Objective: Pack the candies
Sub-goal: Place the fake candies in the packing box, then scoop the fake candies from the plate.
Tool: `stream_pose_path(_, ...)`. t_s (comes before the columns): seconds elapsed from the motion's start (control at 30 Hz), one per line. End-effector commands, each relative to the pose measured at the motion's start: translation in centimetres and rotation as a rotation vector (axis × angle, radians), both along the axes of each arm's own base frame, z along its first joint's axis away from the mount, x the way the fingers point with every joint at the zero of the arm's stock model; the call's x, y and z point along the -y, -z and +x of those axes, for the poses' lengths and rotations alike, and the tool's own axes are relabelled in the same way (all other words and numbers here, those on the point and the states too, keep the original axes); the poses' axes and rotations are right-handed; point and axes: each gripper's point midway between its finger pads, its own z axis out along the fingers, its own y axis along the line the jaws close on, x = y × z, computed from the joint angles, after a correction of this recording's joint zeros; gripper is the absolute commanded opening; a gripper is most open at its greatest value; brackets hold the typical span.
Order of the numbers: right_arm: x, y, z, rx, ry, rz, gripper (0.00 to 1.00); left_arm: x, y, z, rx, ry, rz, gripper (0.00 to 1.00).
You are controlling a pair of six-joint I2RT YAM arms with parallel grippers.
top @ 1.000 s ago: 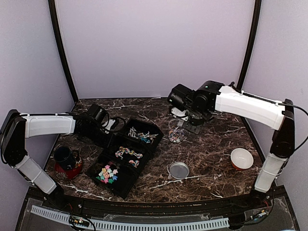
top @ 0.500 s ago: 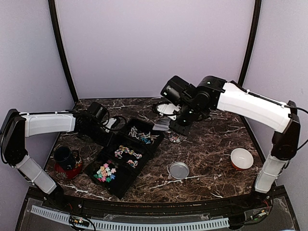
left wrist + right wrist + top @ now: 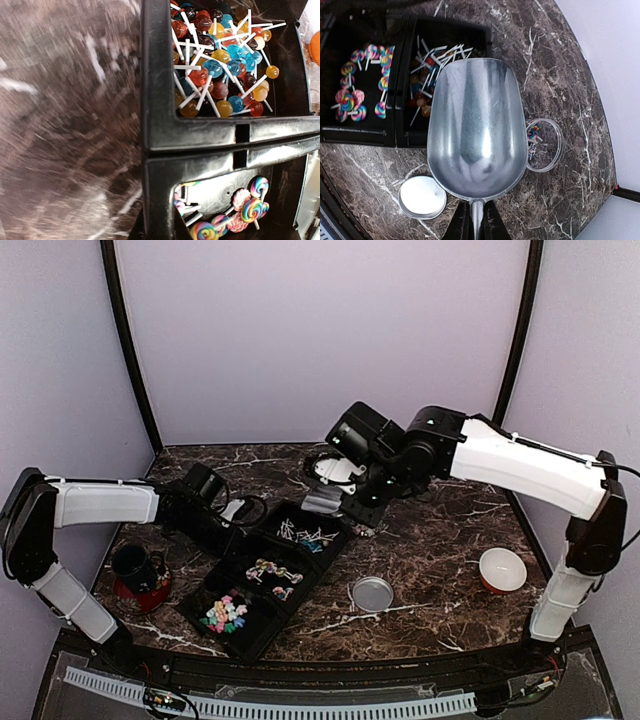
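Right gripper [image 3: 476,223] clenched on the handle of an empty silver metal scoop [image 3: 476,125].

Left gripper [image 3: 240,512] is closed tight on the far-left rim of the black three-compartment plastic tray [image 3: 155,75] on the dark marble table [image 3: 440,570]. The scoop hangs over the tray's far compartment, where ball lollipops on white sticks [image 3: 220,65] are piled, and over the edge of the clear glass jar [image 3: 559,144] just beside the tray. The tiny loose candies [image 3: 225,612] in pink, green and yellow lie in the tray's nearest compartment, and a few small lollipops show inside the jar. Rainbow swirl lollipops [image 3: 350,95] fill the middle compartment. A round silver lid [image 3: 422,196] lies flat on the table near the tray.
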Motion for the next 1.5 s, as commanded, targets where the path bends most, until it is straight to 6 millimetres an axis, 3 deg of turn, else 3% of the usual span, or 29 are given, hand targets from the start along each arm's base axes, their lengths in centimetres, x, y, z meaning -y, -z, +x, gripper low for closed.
stream_pose_path(0.0, -0.9, -4.8, 0.6, 0.098, 0.043, 0.213, 0.00, 3.1, -1.5, -2.4, -0.102, 0.025, -0.261, 0.00)
stream_pose_path(0.13, -0.7, -5.2, 0.5, 0.108, 0.050, 0.242, 0.00, 4.3, 0.0, -4.7, -0.279, 0.011, -0.427, 0.00)
stream_pose_path(0.23, -0.5, -4.6, 0.3, 0.094, 0.051, 0.230, 0.00, 4.4, 0.8, -5.2, -0.323, -0.002, -0.455, 0.00)
stream_pose_path(0.43, -0.2, -3.3, -0.6, 0.041, 0.032, 0.188, 0.00, 3.6, 0.1, -3.9, -0.236, -0.006, -0.362, 0.00)
stream_pose_path(0.6, 0.7, -2.1, -0.8, 0.005, 0.029, 0.085, 0.00, 1.7, -1.1, -1.5, -0.086, -0.013, -0.179, 0.00)
stream_pose_path(0.87, 1.3, 1.8, -2.1, -0.080, -0.002, -0.087, 0.00, -0.3, -2.9, 0.4, 0.051, 0.009, -0.020, 0.00)
stream_pose_path(1.17, 0.0, 5.5, -0.7, -0.070, 0.011, -0.235, 0.00, -0.9, -2.8, 1.5, 0.126, 0.026, 0.041, 0.00)
stream_pose_path(1.47, -2.2, 8.2, -0.2, -0.062, -0.032, -0.330, 0.00, -0.9, -3.1, 1.2, 0.154, 0.044, 0.019, 0.00)
